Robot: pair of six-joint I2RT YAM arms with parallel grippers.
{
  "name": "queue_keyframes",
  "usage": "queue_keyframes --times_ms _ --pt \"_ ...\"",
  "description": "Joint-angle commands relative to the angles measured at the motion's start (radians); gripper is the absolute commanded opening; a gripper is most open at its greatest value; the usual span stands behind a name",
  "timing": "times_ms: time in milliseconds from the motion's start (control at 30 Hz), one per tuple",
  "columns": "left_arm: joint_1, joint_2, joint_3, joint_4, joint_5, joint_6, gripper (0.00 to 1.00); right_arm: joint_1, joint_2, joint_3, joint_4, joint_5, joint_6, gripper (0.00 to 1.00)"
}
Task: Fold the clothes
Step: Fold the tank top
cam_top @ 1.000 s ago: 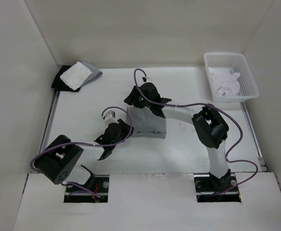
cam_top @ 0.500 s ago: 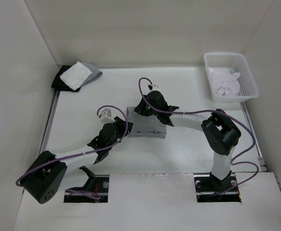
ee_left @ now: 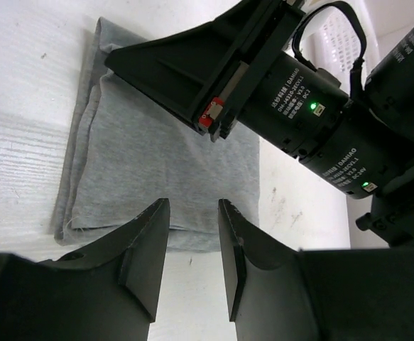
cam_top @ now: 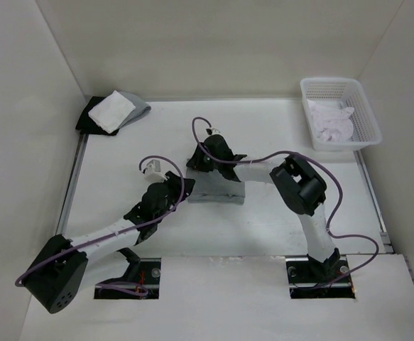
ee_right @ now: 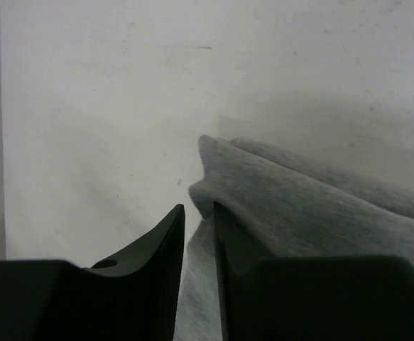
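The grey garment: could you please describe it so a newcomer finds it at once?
Start at the middle of the white table. The grey garment lies there, folded into a flat rectangle, plain grey, unlike the white cloth far left and the pale cloth in the basket.

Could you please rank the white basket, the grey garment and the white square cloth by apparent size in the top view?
Largest to smallest: white basket; grey garment, partly hidden by the right arm; white square cloth.

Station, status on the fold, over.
Left fingers open, empty, at grey garment edge. Right fingers nearly together at its far corner, grip unclear. Garment folded flat, mid-table. Basket and spare cloths well clear.
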State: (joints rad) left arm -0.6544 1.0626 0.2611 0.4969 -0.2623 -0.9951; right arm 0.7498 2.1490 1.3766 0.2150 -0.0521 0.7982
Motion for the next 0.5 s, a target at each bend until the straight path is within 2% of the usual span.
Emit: queue_keyframes --times_ms 0,133,267,467 --pt "0.009 -0.068 0.001 0.000 -0.020 0.004 0.32 0.010 -0.047 0.027 0.090 -0.025 0.013 0.33" --pt "0.022 -0.144 0.006 -0.082 -0.064 0.038 0.34 0.003 -0.191 -0.098 0.164 -0.044 0.006 0.47" --pt "0.031 -0.197 0.036 -0.187 -0.129 0.094 0.37 -0.036 -0.421 -0.285 0.248 -0.049 -0.011 0.58" --pt "0.069 -0.153 0.127 -0.356 -0.138 0.180 0.55 -0.137 -0.814 -0.615 0.241 0.089 -0.079 0.68"
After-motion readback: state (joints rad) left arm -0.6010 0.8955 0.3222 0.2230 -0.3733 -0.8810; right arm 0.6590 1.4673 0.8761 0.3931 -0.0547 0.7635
